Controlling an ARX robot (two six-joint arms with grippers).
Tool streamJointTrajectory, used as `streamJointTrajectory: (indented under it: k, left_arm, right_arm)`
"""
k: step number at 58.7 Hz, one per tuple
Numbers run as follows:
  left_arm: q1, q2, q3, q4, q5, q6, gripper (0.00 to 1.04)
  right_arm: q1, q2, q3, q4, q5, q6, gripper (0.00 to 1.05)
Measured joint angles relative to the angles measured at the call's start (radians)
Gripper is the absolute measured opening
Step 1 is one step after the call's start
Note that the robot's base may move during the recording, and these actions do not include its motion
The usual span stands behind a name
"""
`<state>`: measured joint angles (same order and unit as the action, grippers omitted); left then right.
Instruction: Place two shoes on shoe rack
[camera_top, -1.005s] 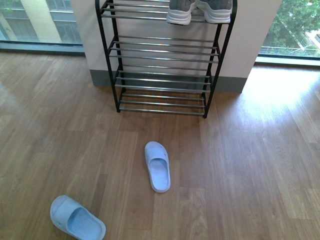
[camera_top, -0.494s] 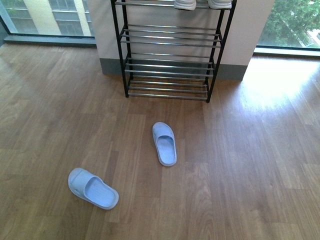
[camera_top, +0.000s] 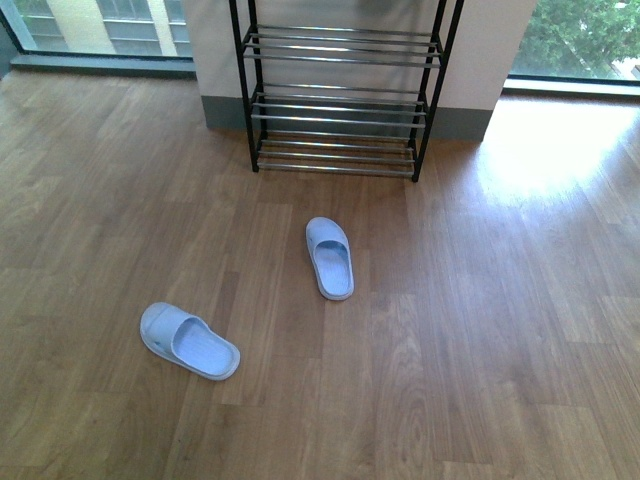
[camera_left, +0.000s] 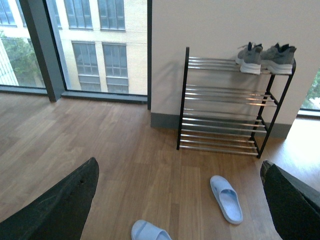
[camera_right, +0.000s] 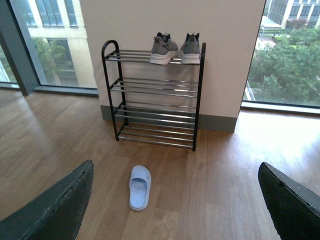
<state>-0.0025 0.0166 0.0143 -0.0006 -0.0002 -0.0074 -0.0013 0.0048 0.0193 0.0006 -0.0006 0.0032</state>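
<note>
The two grey sneakers (camera_left: 265, 57) stand side by side on the top tier of the shoe rack (camera_left: 225, 105), at its right end; they also show in the right wrist view (camera_right: 175, 49) on the rack (camera_right: 155, 95). In the front view only the rack's lower tiers (camera_top: 340, 100) show and the sneakers are out of frame. My left gripper (camera_left: 180, 200) is open and empty, well back from the rack above the floor. My right gripper (camera_right: 175, 200) is open and empty too. Neither arm shows in the front view.
Two light blue slides lie on the wood floor: one (camera_top: 329, 257) in front of the rack, one (camera_top: 188, 341) further left and nearer me. The rack stands against a white wall pillar (camera_top: 500, 50) between large windows.
The front view has drawn back from the rack: the rack and slides have shifted up and grown smaller, and the sneakers on the top tier have left the frame.
</note>
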Motion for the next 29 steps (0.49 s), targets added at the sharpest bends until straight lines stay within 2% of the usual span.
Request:
streamJointTrajectory:
  k: [29]
  left_arm:
    - [0.000, 0.000, 0.000, 0.000, -0.003, 0.000, 0.95]
  right_arm:
    - [0.000, 0.000, 0.000, -0.001, -0.005, 0.000, 0.95]
